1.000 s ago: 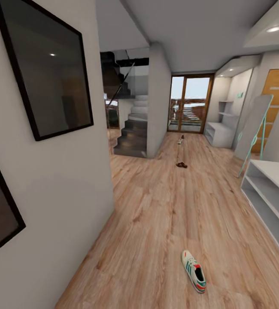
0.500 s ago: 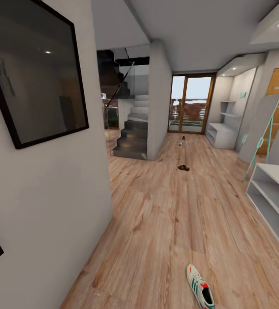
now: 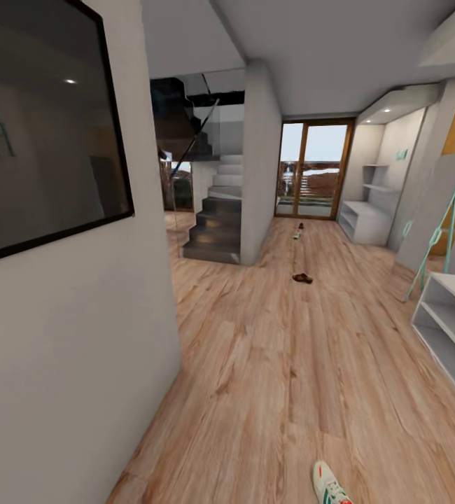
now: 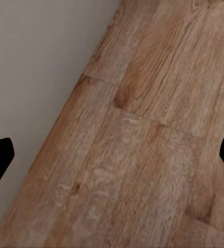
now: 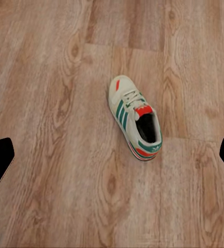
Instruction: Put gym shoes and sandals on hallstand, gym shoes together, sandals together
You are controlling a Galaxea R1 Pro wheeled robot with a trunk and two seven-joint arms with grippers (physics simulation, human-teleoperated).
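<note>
No readable text, brand name or number anywhere. Teal marks on the pale grey far wall [image 3: 401,155] above the floating shelves are too small and blurred to read (could be letters, can't tell). White low sneaker w/ green side stripes [image 5: 135,118]: stripes only, no legible logo.

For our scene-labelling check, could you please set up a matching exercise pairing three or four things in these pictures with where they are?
Things:
1. gym shoe
2. sandal
3. shoe rack
4. staircase

Places:
A. against the right wall
B. mid-corridor on the floor, far ahead
C. behind the pillar, at the left
D. nearest, on the planks under the right gripper

Pairs: 1-D, 2-B, 3-A, 4-C
</note>
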